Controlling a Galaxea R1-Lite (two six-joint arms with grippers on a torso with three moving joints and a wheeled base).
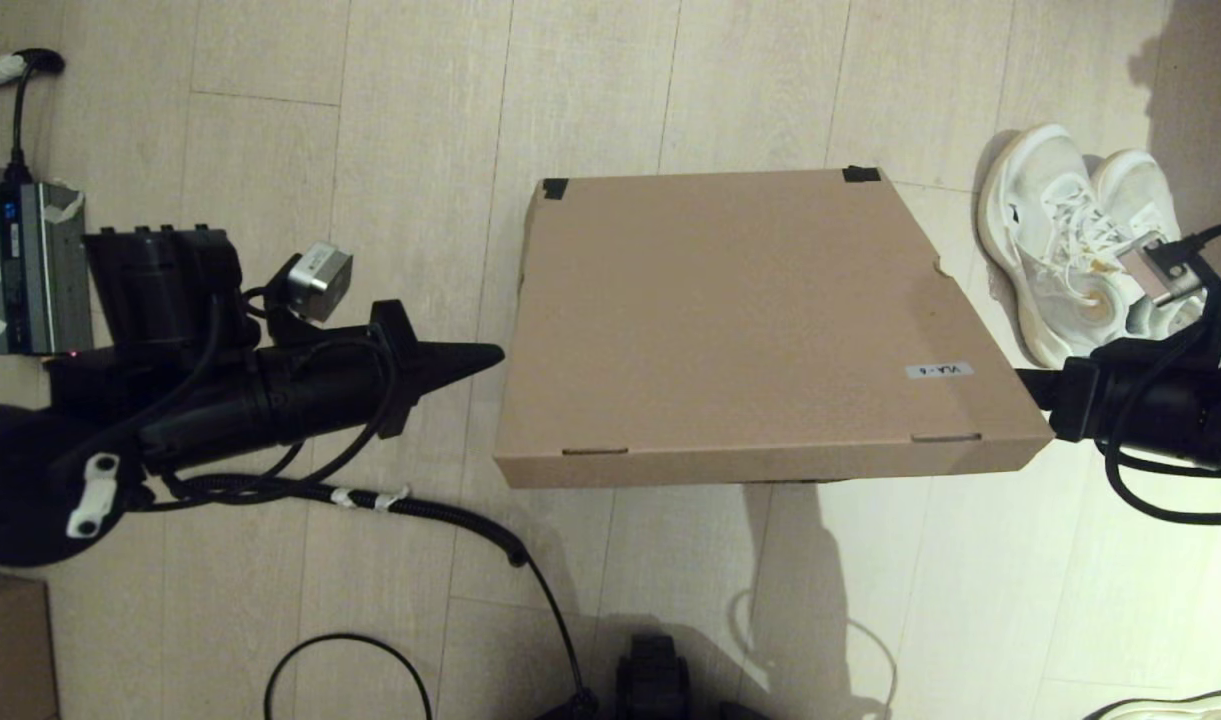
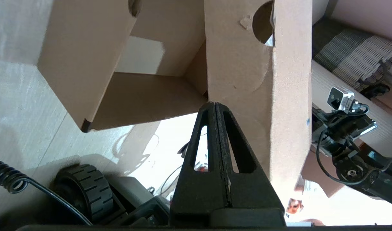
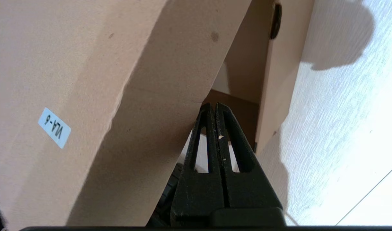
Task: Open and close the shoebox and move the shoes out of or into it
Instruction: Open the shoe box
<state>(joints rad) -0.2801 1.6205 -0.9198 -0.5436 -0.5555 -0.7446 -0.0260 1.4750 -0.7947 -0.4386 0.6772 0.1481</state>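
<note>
shoebox (image 1: 740, 310) lid between both grippers

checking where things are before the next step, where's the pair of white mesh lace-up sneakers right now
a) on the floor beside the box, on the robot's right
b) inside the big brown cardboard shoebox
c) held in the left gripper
a: the white mesh sneakers sit on the pale floor beside the brown cardboard shoebox, on the robot's right.
</note>
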